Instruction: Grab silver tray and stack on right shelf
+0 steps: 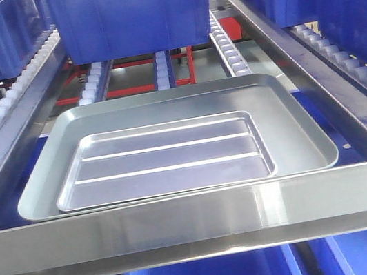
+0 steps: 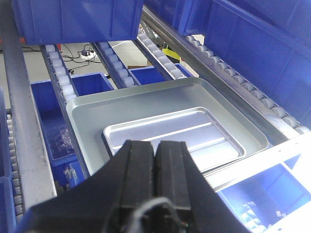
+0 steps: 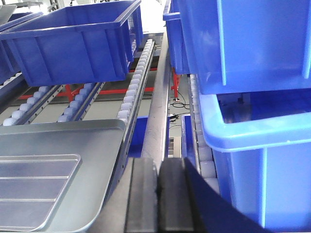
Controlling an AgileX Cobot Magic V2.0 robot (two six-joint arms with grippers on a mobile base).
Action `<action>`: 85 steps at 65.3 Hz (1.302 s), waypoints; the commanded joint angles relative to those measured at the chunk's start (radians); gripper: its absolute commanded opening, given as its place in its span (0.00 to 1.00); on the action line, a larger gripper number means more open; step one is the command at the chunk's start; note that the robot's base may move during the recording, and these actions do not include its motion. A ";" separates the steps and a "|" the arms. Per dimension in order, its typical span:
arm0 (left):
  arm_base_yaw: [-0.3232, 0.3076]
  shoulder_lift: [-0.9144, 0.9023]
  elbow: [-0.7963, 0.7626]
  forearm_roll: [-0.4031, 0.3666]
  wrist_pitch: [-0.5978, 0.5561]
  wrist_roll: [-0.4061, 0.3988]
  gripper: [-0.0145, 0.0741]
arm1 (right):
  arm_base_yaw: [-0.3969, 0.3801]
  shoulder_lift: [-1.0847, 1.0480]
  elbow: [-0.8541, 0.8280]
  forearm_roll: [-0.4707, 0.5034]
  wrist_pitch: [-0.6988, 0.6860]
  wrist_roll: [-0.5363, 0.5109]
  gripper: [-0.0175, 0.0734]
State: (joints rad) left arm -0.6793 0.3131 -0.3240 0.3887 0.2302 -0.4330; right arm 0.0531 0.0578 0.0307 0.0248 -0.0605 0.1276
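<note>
On the right shelf [image 1: 183, 225] we see a dull grey tray [image 1: 292, 120] behind the front bar, the silver tray [image 1: 163, 160] nested inside it. Our left pincer [image 2: 155, 167] and right pincer [image 3: 158, 189] are both clenched, empty.

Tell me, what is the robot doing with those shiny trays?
Nothing is being held right now. The silver tray, the small ribbed one, lies inside the bigger grey tray on the right shelf, just behind its polished front bar. Both claws are shut and empty: the left claw points toward the trays from in front of the shelf, and the right claw is off to the side, by the blue bins.
</note>
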 commanded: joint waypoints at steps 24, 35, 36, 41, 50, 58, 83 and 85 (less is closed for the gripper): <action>-0.005 0.005 -0.028 0.009 -0.079 0.002 0.06 | -0.009 -0.086 0.000 -0.002 -0.092 -0.011 0.25; -0.005 0.005 -0.028 0.009 -0.079 0.002 0.06 | -0.009 -0.086 0.000 -0.002 -0.090 -0.011 0.25; -0.005 0.005 -0.028 0.009 -0.079 0.002 0.06 | -0.009 -0.086 0.000 -0.002 -0.090 -0.011 0.25; -0.005 0.005 -0.028 0.009 -0.079 0.002 0.06 | -0.009 -0.086 0.000 -0.002 -0.090 -0.011 0.25; -0.005 0.005 -0.028 0.009 -0.079 0.002 0.06 | -0.009 -0.086 0.000 -0.002 -0.090 -0.011 0.25; -0.005 0.005 -0.019 0.009 -0.081 0.002 0.06 | -0.009 -0.086 0.000 -0.002 -0.090 -0.011 0.25; 0.316 -0.271 0.212 -0.389 -0.265 0.500 0.06 | -0.009 -0.086 0.000 -0.002 -0.088 -0.011 0.25; 0.354 -0.299 0.238 -0.389 -0.312 0.500 0.06 | -0.009 -0.086 0.000 -0.002 -0.088 -0.011 0.25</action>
State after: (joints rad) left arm -0.4038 0.0561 -0.1025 0.0468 0.1210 0.0053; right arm 0.0525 -0.0107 0.0307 0.0248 -0.0667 0.1251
